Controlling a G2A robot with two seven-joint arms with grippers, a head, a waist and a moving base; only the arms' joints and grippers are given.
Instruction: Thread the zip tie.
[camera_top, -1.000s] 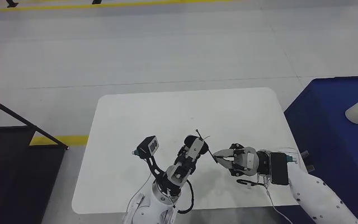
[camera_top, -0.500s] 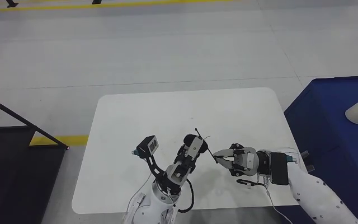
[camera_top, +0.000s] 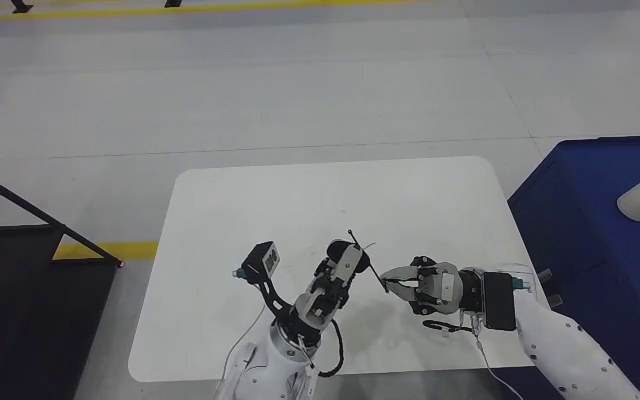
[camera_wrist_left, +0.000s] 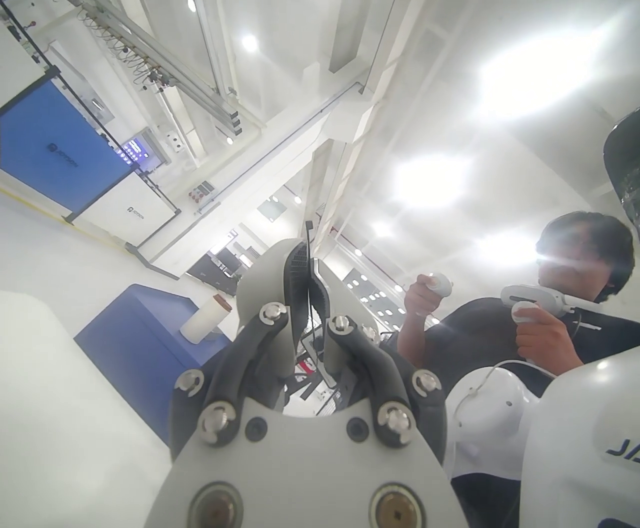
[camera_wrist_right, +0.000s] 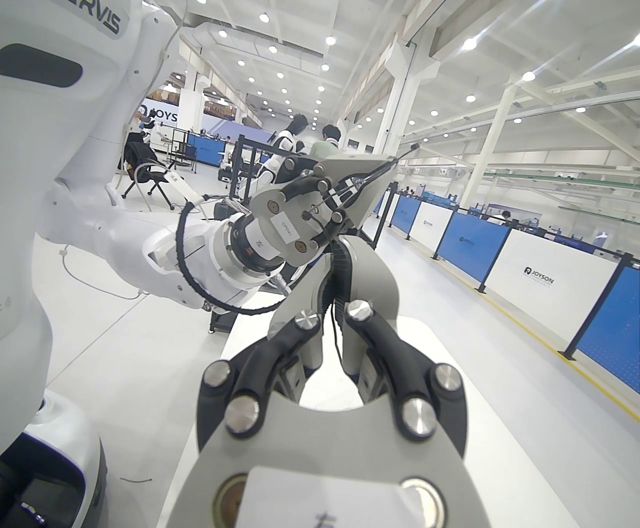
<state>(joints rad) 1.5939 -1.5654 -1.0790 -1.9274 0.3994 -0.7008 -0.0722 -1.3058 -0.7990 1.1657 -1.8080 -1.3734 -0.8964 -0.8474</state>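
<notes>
A thin black zip tie (camera_top: 354, 240) hangs above the white table (camera_top: 300, 200), held between both grippers. My left gripper (camera_top: 355, 256) is shut on one part of it. In the left wrist view the fingers (camera_wrist_left: 295, 260) pinch the strap, and its end (camera_wrist_left: 309, 232) sticks out past them. My right gripper (camera_top: 388, 279) sits just to the right of the left one and is shut on another stretch of the strap (camera_wrist_right: 333, 320). The right wrist view shows the left gripper (camera_wrist_right: 372, 175) close ahead, with the tie's end (camera_wrist_right: 413, 147) poking out of it.
A blue table (camera_top: 580, 200) stands at the right of the white table, with a white roll (camera_top: 630, 200) on it. A dark frame (camera_top: 50, 230) lies off the left side. The far half of the white table is bare.
The left arm has shifted very slightly. Both grippers keep their hold on the zip tie.
</notes>
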